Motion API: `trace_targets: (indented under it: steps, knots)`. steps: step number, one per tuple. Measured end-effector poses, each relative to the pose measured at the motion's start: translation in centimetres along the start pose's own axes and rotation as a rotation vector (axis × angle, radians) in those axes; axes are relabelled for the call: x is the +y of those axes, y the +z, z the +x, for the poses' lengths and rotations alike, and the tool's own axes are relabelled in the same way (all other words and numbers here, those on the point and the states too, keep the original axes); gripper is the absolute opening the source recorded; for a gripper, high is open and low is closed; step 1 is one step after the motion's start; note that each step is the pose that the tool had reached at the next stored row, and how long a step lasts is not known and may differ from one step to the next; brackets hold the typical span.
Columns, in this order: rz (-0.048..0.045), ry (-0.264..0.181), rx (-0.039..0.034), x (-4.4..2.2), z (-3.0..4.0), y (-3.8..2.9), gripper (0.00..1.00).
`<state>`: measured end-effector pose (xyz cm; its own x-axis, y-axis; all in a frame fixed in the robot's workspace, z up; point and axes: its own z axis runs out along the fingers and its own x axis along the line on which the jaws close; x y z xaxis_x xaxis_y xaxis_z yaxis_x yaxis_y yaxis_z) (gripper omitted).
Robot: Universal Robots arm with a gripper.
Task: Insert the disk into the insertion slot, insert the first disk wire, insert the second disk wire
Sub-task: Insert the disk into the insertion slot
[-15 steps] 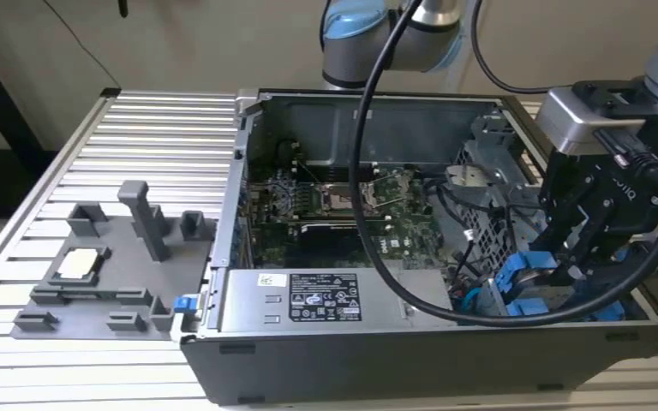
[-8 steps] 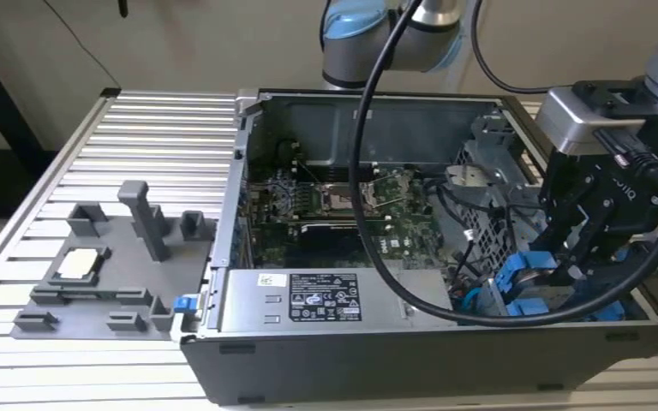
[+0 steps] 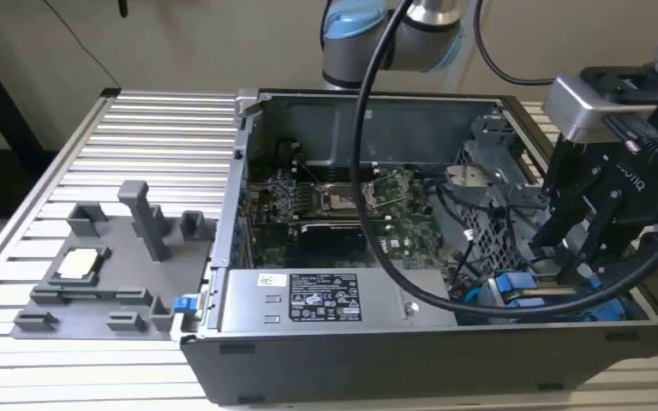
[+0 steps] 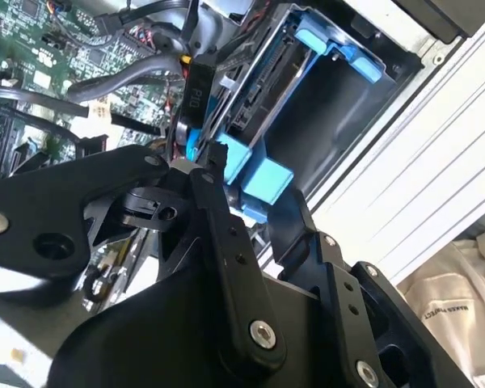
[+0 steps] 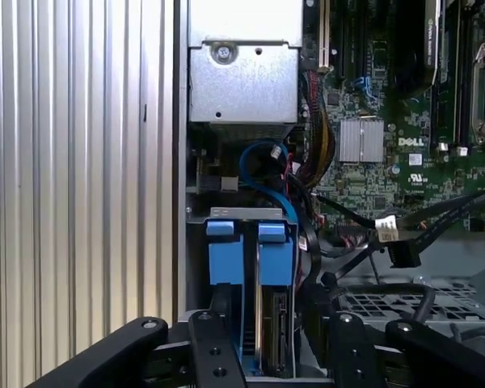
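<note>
Your gripper (image 3: 569, 274) is lowered into the open computer case (image 3: 421, 360) at the 4 o'clock corner in the exterior view. In both wrist views it sits right at the disk (image 5: 273, 319), astride the blue carrier (image 5: 226, 259). Whether it is clamped on the carrier or released cannot be told. The disk stands on edge inside the insertion slot (image 4: 339, 121), blue tabs uppermost and connector edge exposed. How deep it is seated is not discernible. A blue cable (image 5: 263, 174) loops just beside the slot. A black cable's connector (image 5: 400, 250) hangs loose over the motherboard (image 3: 341, 205), apart from the disk. The labelled power-supply box (image 3: 306, 300) lies at the case's 6 o'clock. A grey fixture (image 3: 112, 282) rests on the slatted table (image 3: 158, 128) at 9 o'clock.
</note>
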<state>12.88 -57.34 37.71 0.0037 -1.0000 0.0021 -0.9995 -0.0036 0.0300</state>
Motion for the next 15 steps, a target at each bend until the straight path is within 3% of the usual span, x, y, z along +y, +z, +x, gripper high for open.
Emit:
trace_targets:
  steps: [4,5,6,13,15]
  knots:
    - [0.0000,0.000,-0.0002,0.06,0.00,-1.80,0.49]
    - [0.0005,0.000,-0.0002,0.06,0.00,-2.03,0.49]
    - [0.0076,0.000,-0.0006,0.08,0.01,-2.01,0.49]
    - [0.1330,0.000,-0.0119,0.24,-0.13,-2.03,0.49]
    - [0.1548,-0.002,-0.0192,0.26,-0.22,-2.02,0.49]
